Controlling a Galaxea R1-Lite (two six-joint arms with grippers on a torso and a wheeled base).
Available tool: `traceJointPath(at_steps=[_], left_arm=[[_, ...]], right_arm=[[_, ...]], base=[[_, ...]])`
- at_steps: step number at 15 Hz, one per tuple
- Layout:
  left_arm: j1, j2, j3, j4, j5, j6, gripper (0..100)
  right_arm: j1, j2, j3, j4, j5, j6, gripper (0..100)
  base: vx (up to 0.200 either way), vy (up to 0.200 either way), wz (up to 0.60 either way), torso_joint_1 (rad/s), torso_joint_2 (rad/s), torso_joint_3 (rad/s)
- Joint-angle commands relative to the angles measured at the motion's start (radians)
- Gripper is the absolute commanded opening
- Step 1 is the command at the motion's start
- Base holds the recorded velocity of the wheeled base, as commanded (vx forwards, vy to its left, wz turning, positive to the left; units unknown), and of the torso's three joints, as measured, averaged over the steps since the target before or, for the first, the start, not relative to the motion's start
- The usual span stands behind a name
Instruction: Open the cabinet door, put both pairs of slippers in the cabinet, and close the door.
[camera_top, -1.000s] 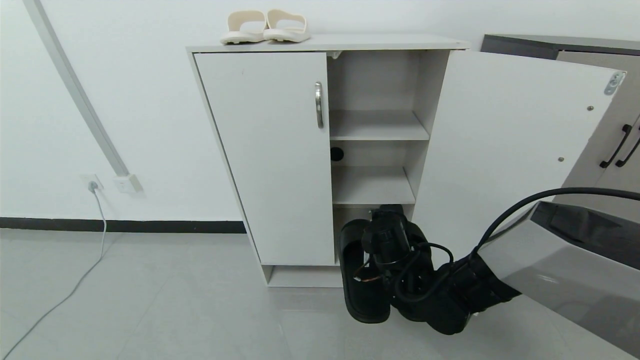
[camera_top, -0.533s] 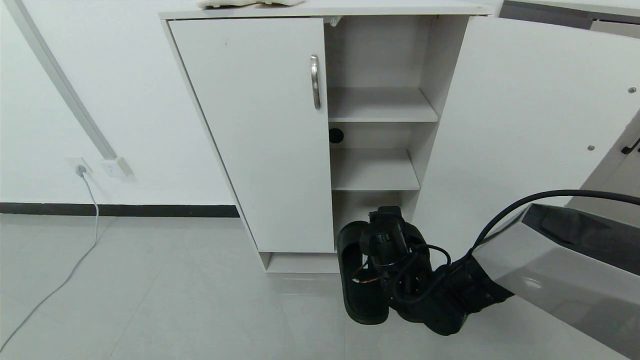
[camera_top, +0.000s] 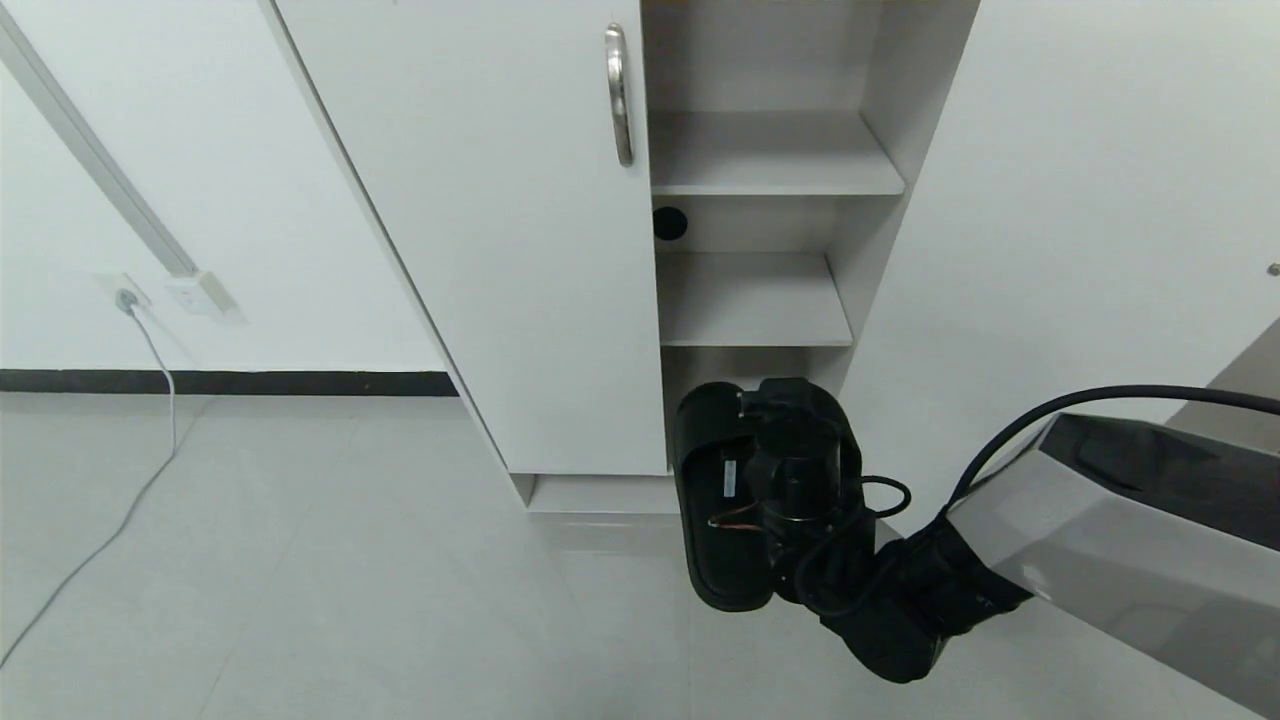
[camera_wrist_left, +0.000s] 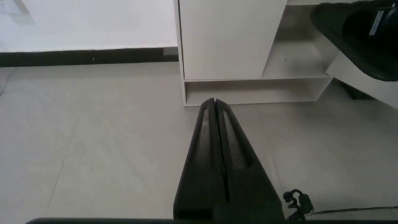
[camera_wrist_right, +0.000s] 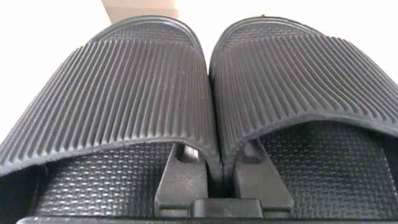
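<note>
Right hand (camera_top: 792, 455) is clamped on the black slippers (camera_top: 715, 490), pinching the two straps together where they meet, toes pointing at the cabinet (camera_top: 880, 230), right at the mouth of its bottom bay. The trick now: go in low and level, toes first, clear of the shelf edge and the closed door (camera_top: 480, 200), then release. Left hand (camera_wrist_left: 215, 124), pressed together and empty, hangs low in front of the cabinet
</note>
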Motion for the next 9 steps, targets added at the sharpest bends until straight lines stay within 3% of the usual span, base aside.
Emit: traceJointPath(at_steps=[1, 6, 9], left_arm=[[0.0, 0.001, 0.0, 0.0, 0.0, -0.001, 0], [0.0, 0.001, 0.0, 0.0, 0.0, 0.001, 0], [0.0, 0.001, 0.0, 0.0, 0.0, 0.001, 0]], right_arm=[[-0.014, -0.007, 0.039, -0.166, 0.003, -0.094, 0], [-0.029, -0.006, 0.045, -0.258, 0.003, -0.143, 0], [-0.029, -0.018, 0.043, -0.273, 0.003, -0.143, 0]], base=[[0.0, 0.0, 0.0, 0.007, 0.0, -0.207], [0.0, 0.0, 0.0, 0.0, 0.0, -0.201], [0.0, 0.0, 0.0, 0.002, 0.0, -0.054]])
